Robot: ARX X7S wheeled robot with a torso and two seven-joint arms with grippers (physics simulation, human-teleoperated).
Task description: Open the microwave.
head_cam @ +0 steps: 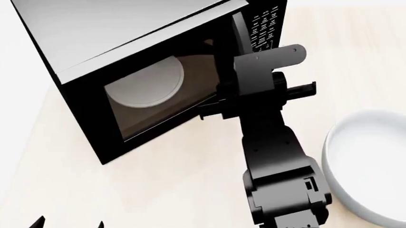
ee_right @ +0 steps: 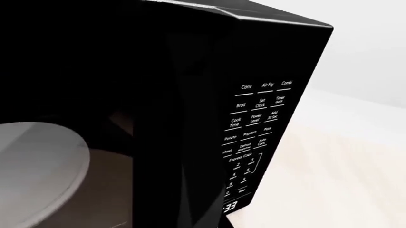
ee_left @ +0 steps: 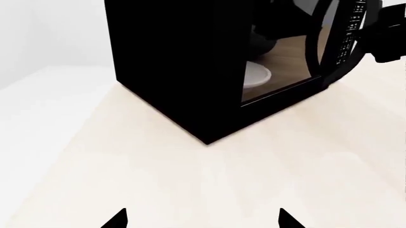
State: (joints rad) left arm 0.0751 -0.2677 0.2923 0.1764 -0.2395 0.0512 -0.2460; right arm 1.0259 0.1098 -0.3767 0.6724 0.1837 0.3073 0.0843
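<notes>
The black microwave (head_cam: 127, 28) with a grey top stands on the pale table at the far left. Its glass door (head_cam: 152, 99) shows the round white turntable (head_cam: 144, 83) behind it. The door's edge by the button panel (head_cam: 265, 26) looks slightly ajar. My right gripper (head_cam: 219, 102) is against that door edge; its fingers are hidden, black on black. The right wrist view shows the panel (ee_right: 257, 133), the dark door edge (ee_right: 184, 142) and the turntable (ee_right: 38, 166) up close. My left gripper (ee_left: 203, 219) is open and empty, low over the table in front of the microwave's corner (ee_left: 178, 71).
A large white bowl (head_cam: 368, 166) sits on the table at the right, beside my right forearm (head_cam: 279, 180). My right arm also shows in the left wrist view (ee_left: 387, 38) by the panel. The pale table (ee_left: 190, 180) stretches in front of the microwave.
</notes>
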